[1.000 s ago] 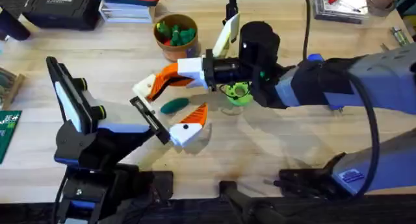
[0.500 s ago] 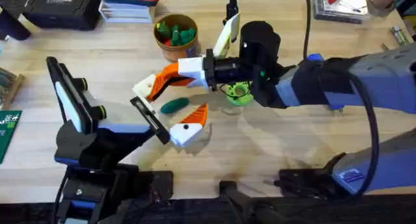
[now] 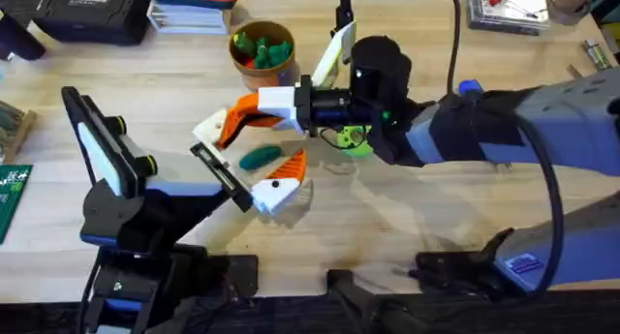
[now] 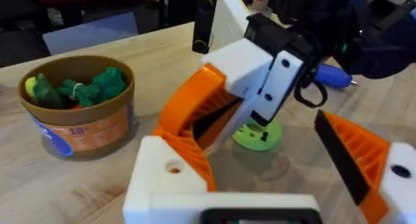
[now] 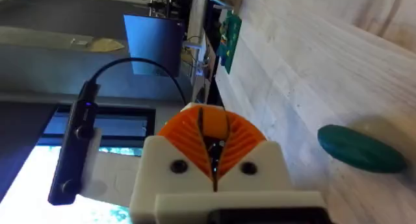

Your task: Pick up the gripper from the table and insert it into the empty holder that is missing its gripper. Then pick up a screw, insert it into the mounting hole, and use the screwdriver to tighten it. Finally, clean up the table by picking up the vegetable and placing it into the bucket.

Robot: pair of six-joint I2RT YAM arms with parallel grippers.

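In the overhead view the right arm reaches from the right edge across to the frame's centre, its wrist rolled sideways, and the right gripper (image 3: 225, 131) has its 2 orange pads pressed flat together with nothing visible between them. The left arm rises from the lower left and angles toward the centre, the left gripper (image 3: 247, 169) spread wide with the vegetable (image 3: 260, 158) lying on the table (image 3: 407, 227) between its 2 fingers, just below the right gripper. The bucket (image 3: 262, 53) sits at upper centre, already holding toy vegetables, with bare wood to its left, while the lower centre and right of the table stay open.
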